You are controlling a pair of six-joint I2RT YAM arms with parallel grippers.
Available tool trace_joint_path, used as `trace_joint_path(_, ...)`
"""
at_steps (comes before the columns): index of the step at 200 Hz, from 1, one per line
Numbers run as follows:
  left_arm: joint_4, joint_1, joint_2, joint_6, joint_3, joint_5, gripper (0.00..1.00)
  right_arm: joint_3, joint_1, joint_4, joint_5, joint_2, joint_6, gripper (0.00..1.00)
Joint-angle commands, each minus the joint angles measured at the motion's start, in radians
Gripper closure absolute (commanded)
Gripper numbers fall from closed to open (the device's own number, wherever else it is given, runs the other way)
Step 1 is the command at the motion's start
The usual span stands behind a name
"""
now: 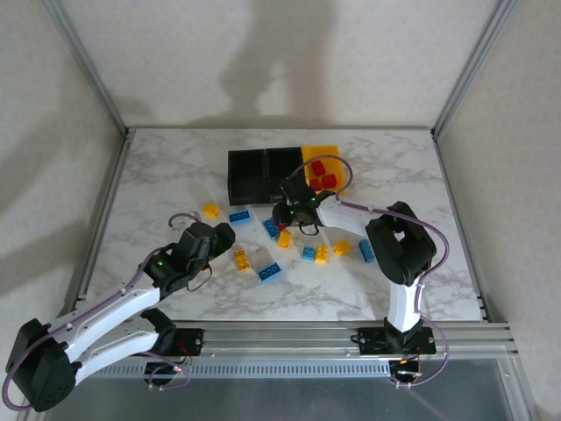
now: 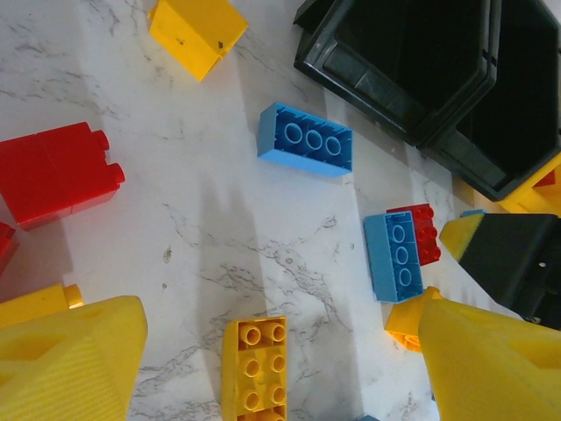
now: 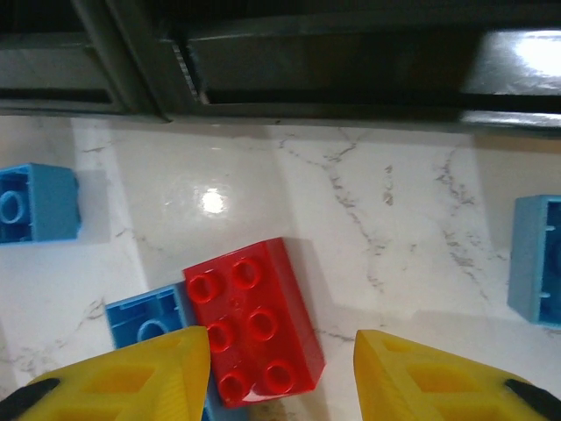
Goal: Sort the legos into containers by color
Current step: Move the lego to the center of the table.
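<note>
Your left claw (image 1: pixel 217 237) sits nearest you, forward and to the left of the containers (image 1: pixel 250 198). Its jaws are spread wide and hold nothing, and a yellow lego (image 2: pixel 254 368) lies on the worktop (image 1: pixel 158 175) under the gap. Just in front of the left black bin (image 1: pixel 235 175) you have a yellow brick (image 1: pixel 210 210) and a blue brick (image 1: pixel 239 216). In front of the middle bin, your right claw (image 3: pixel 279 344) straddles a red lego (image 3: pixel 250 316) that lies right beside a blue lego (image 3: pixel 145 320). Its jaws are apart, with a gap on the right side, so it is not gripping. Further right, loose legos (image 1: pixel 322 253) lie in front of the yellow-orange bin (image 1: pixel 337 151), the right end of the containers. That bin holds red bricks (image 1: pixel 323 174).
</note>
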Motion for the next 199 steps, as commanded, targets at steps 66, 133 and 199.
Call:
trace_joint_path(66,-0.005,0.007,-0.026,-0.019,-0.018,-0.006,0.19,-0.049,-0.043,-0.041,0.055,0.001,0.025,0.54)
trace_joint_path(133,0.04,0.007,0.017,-0.013,-0.022,0.012,0.19,-0.141,-0.096,-0.054,0.098,-0.15,0.017,0.48)
trace_joint_path(199,0.065,0.007,0.016,0.0,-0.016,0.052,0.19,-0.084,-0.065,-0.065,0.074,-0.12,-0.005,0.43)
